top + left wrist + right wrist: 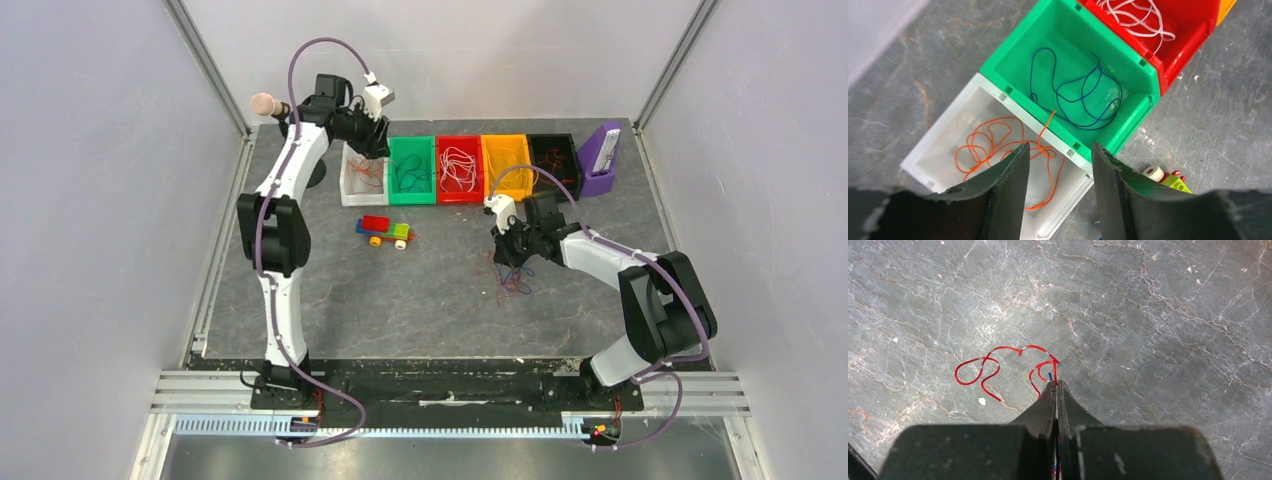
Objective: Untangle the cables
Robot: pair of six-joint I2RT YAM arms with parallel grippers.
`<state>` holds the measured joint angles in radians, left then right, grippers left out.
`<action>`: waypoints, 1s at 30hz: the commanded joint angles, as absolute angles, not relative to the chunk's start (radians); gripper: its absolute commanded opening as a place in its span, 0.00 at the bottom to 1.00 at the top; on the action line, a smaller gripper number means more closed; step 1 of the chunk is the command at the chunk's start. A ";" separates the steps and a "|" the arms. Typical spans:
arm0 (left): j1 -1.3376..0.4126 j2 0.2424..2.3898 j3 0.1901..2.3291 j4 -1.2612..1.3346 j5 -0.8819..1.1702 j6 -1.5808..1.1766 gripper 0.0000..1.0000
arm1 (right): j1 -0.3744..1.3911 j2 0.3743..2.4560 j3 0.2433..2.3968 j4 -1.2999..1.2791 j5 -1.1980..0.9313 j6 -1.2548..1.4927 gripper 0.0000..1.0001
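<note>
Two grippers are in our view. Our right gripper (1055, 386) is pinched tight on a red cable (993, 360), and a short blue end (1049, 375) pokes out at its fingertips. The red loops spread ahead and to the left of the tips, over the grey table (1173, 315).

Our left gripper (1058, 192) hangs with fingers partly open and nothing between them. Beneath it is the white bin (928, 150), which holds an orange cable (983, 145). Just beyond is the green bin (1013, 55) with a blue cable (1083, 100), then the red bin (1198, 25) with white cables (1138, 15).

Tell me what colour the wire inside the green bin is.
Blue; the wire in the green bin shows best in the left wrist view.
</note>
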<state>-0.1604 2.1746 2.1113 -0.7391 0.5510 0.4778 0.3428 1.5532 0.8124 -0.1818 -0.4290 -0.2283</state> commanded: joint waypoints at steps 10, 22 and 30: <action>-0.130 2.351 2.237 -0.782 0.571 0.424 0.60 | 0.337 1.538 0.834 -0.164 -0.439 -0.239 0.00; -0.110 2.391 2.226 -0.741 0.674 0.313 0.53 | 0.325 1.542 0.834 -0.172 -0.441 -0.245 0.00; -0.105 2.410 2.213 -0.706 0.699 0.254 0.47 | 0.321 1.545 0.845 -0.185 -0.445 -0.252 0.00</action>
<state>-0.1112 2.3909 2.1891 -0.7628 0.6498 0.3225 0.3279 1.5532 0.8124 -0.1837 -0.4294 -0.2352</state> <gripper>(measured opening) 0.508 0.006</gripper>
